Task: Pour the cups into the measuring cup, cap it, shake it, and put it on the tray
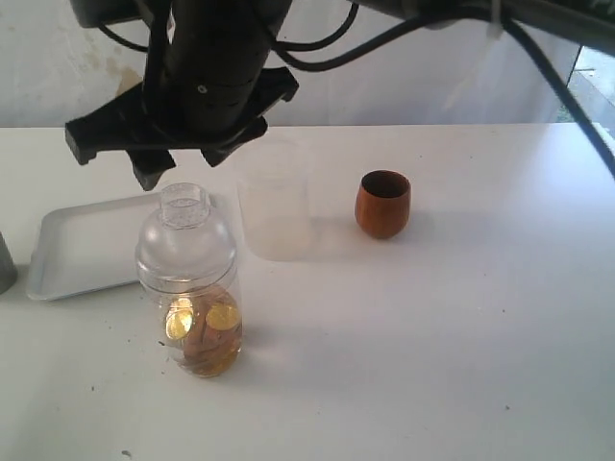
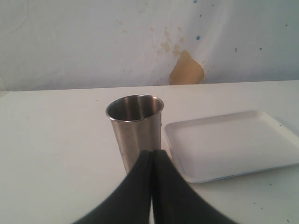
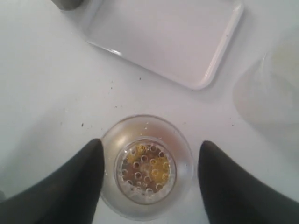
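- Right pincer (image 3: 150, 145) hangs with jaws wide above the capped measuring cup (image 1: 200, 331), which stands on the bench (image 1: 432, 365) just beside the tray (image 1: 82, 248).
- Left pincer (image 2: 153, 154) is closed and empty, hiding the steel tumbler (image 2: 135, 122) base.
- The cup's markings are unreadable.

White tabletop (image 1: 432, 365) with five things standing on it.

A flat white rectangular tray (image 1: 86, 252) with a low rim lies at the left. A tapered shiny steel tumbler (image 2: 135, 130) stands upright just beside its outer short edge. Near the tray's front right corner, apart from it, stands a tall clear plastic measuring cup (image 1: 192, 288), capped with a clear perforated dome, amber liquid in its bottom. Behind it is a frosted translucent plastic cup (image 1: 276, 216). To the right of that is a rounded brown wooden cup (image 1: 382, 205), upright. Small dark specks dot the surface.
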Available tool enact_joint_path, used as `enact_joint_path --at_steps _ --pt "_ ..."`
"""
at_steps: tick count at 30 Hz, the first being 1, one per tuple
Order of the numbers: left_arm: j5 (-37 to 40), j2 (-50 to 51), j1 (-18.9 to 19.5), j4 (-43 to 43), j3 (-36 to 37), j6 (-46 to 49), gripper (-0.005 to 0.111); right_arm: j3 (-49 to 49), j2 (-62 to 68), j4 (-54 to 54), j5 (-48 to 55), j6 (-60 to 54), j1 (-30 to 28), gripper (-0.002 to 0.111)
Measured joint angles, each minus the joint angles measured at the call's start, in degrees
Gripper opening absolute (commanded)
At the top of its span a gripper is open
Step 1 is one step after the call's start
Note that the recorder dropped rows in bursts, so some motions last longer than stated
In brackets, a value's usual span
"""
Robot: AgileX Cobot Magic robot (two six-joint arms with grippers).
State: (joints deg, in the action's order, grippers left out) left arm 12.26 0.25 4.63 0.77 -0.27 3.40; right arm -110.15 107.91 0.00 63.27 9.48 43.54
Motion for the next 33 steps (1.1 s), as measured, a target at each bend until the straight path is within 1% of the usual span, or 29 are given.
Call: enact_joint_path --at_steps 2,3,4,11,16,27,33 --pt "0.0 0.0 0.0 0.0 0.0 0.0 0.000 0.0 -0.9 0.0 -0.9 0.0 0.0 0.017" --pt "0.0 0.0 0.0 0.0 0.0 0.0 0.000 0.0 -1.1 0.0 -1.2 -0.1 0.0 0.007" --pt "0.0 0.0 0.0 0.0 0.0 0.0 0.000 0.0 -1.4 0.3 -1.2 -0.1 0.0 0.000" --pt "0.0 0.0 0.0 0.0 0.0 0.0 0.000 1.3 -1.5 0.0 -1.5 -2.5 2.4 0.000" --pt "0.0 0.0 0.0 0.0 0.0 0.0 0.000 1.5 -0.2 -2.3 -0.7 -2.6 4.5 0.000" --pt "0.0 0.0 0.0 0.0 0.0 0.0 0.000 1.6 1.6 -3.2 1.0 -2.6 5.0 0.000" --pt "0.0 0.0 0.0 0.0 0.0 0.0 0.000 1.6 0.4 -2.9 -0.7 -2.6 5.0 0.000"
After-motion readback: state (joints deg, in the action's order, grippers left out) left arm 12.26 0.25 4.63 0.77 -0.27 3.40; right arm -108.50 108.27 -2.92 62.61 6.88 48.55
